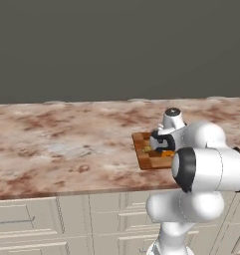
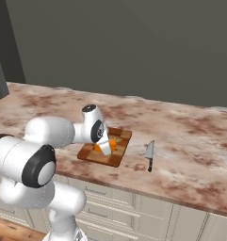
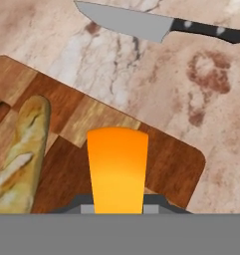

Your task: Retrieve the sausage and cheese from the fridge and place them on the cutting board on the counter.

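Cheese [image 3: 117, 169]: bright orange wedge, clamped in the pincer [image 3: 117, 208], held directly over the cutting board [image 3: 166, 164]. From the hand view the wedge rises from between the finger tips, which are mostly covered by it; whether its underside touches the wood cannot be told. In the right base view the cheese [image 2: 110, 144] shows as an orange patch beside the hand, above the board [image 2: 116, 157].

Arm pose: upper arm reaches forward from the base, forearm runs level over the worktop [image 1: 66, 144] edge, hand turned downward over the board [image 1: 144, 158]. In the left base view the pincer [image 1: 161, 145] is partly masked by the wrist; a sliver of orange [image 1: 166, 154] shows under it.

Around: a pale speckled loaf [image 3: 19, 154] lies crosswise on the board, just beside the cheese, not touching it as far as visible. A knife [image 3: 151, 26], grey blade and black handle, lies on the bare worktop [image 3: 141, 74] near the board's far side, apart from it; also seen in the right base view [image 2: 149, 154].

Hidden: parts of the board's far half and of one side are covered by the arm in the base views. A dark strip at the board's left edge in the hand view is cut off and unidentifiable.
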You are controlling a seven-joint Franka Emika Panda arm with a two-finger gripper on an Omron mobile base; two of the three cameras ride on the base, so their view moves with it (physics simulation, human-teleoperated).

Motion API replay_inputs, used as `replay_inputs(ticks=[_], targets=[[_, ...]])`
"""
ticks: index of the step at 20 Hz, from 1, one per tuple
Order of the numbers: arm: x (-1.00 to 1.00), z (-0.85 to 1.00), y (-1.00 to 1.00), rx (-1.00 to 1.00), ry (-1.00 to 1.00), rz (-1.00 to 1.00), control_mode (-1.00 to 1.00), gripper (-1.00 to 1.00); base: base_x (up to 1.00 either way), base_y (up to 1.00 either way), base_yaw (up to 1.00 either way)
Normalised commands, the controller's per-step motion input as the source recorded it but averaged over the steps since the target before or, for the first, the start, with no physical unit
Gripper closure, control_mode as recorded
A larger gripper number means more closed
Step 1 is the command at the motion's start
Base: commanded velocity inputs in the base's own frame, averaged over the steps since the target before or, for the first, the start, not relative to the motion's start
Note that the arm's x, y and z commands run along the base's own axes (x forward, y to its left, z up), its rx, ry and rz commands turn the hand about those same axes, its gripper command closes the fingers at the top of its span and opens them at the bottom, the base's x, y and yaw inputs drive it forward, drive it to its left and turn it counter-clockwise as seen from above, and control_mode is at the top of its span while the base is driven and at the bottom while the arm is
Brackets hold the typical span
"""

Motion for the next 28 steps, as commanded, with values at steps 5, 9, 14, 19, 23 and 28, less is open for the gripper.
replay_inputs(ticks=[5, 9, 14, 19, 23, 28], targets=[[0.03, -0.05, 0.00, 0.01, 0.00, 0.00, -1.00, 1.00, 0.00, 0.00, 0.00], [0.09, 0.00, 0.00, 0.01, 0.00, 0.00, -1.00, 1.00, 0.00, 0.00, 0.00], [0.17, 0.00, 0.00, 0.00, 0.00, 0.00, -1.00, 1.00, 0.00, 0.00, 0.00], [0.15, 0.00, 0.00, 0.00, 0.00, 0.00, -1.00, 1.00, 0.00, 0.00, 0.00], [0.13, -0.04, 0.00, 0.00, 0.00, 0.00, -1.00, 1.00, 0.00, 0.00, 0.00], [0.19, -0.06, 0.00, 0.00, 0.00, 0.00, -1.00, 1.00, 0.00, 0.00, 0.00]])
